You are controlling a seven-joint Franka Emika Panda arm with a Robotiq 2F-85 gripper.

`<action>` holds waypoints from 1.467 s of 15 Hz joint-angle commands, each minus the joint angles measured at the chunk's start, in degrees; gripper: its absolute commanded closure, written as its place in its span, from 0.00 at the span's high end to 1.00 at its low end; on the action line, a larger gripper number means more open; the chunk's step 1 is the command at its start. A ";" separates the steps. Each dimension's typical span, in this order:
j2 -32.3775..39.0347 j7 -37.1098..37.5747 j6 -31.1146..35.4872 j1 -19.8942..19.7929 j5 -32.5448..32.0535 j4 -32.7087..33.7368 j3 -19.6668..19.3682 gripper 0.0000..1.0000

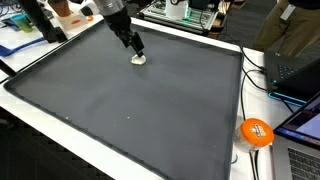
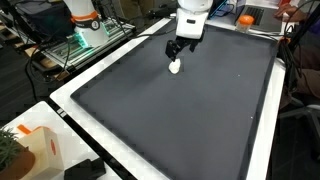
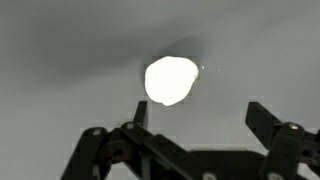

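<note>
Black two-finger gripper (image 3: 198, 112) open, holding nothing. Just ahead of fingertips, nearer to one finger: small white rounded lump (image 3: 170, 80), lying on dark grey mat (image 1: 150, 110).

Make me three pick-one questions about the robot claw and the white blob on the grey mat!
1. Where does the small white rounded lump lie? A on the dark grey flat mat; B on the floor; C inside a box.
2. How many white lumps lie there? A one; B three; C five.
3. The black robot gripper is: A shut on the lump; B open; C shut, empty.
Answers: 1 A, it rests on the mat. 2 A, only one shows. 3 B, the wrist view shows its jaws apart.
</note>
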 commanded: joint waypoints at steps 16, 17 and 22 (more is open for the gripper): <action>-8.41 5.24 18.44 2.00 -4.68 -16.16 -1.04 1.00; -9.81 3.84 19.05 1.68 -4.12 -17.81 -0.31 1.00; -7.44 3.74 17.34 1.20 -3.48 -14.38 0.14 1.00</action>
